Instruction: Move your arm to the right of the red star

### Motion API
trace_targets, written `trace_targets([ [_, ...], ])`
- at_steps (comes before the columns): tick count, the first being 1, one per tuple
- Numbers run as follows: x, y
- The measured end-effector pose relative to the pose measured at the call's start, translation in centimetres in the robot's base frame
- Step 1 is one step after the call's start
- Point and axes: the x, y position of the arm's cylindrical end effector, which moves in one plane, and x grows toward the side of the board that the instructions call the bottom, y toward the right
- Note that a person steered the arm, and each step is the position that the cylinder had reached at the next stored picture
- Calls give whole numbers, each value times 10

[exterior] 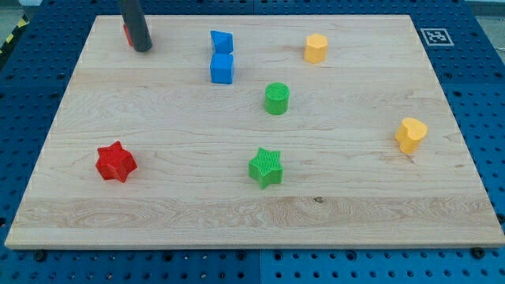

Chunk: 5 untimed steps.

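Wooden board [379,197] on blue pegboard [489,95]; tip [143,49] far from red star [116,162].

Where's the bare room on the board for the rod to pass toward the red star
Bare wood runs from my tip down to the red star, and between it and the green star. The view's bottom strip is free too. It's crowded around the two blue blocks and the green cylinder.

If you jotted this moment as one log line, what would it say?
my tip: view's top left, against a partly hidden red block | red star: lower left, untouched | tip far above star, not yet at its right
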Motion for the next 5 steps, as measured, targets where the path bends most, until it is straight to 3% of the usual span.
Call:
trace_targets([
  [4, -11, -3],
  [5, 15, -3],
])
